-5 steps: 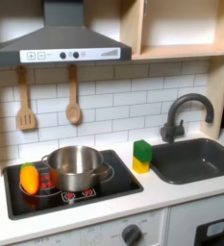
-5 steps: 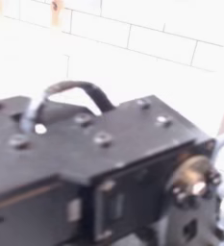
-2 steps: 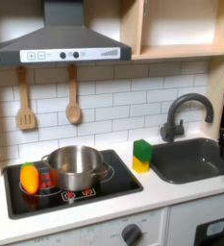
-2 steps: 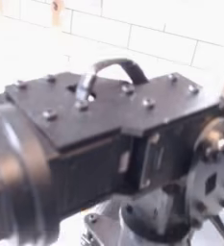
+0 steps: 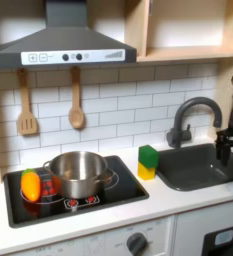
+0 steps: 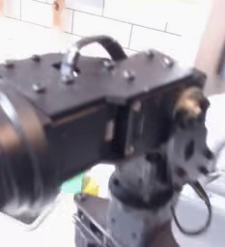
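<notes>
Black end effector (image 5: pixel 224 143) at first exterior view's right edge, above sink (image 5: pixel 193 172); jaw state unclear

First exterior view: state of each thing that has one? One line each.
gripper: over the sink at the first exterior view's right edge, jaws too dark to tell
pot: upright on the stove, no lid
orange item: lying on the stove, left of the pot
green block: stacked on a yellow block on the counter
sink: no water seen
spatula: hanging on the wall
wooden spoon: hanging
</notes>
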Robot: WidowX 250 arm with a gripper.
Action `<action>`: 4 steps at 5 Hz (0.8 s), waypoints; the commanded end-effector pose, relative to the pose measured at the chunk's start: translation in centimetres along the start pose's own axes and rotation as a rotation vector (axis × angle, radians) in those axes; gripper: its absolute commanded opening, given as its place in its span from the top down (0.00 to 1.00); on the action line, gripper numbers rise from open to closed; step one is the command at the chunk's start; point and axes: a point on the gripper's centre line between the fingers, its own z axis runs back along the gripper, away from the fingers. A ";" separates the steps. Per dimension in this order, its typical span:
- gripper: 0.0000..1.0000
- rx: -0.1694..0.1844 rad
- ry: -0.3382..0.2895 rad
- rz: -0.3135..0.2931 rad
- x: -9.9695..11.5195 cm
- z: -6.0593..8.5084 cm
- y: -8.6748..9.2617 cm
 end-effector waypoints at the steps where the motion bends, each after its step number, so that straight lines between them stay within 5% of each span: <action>1: 0.00 0.036 0.003 0.090 1.9 -0.6 3.4; 4: 0.00 0.055 0.034 0.153 4.2 -1.7 6.9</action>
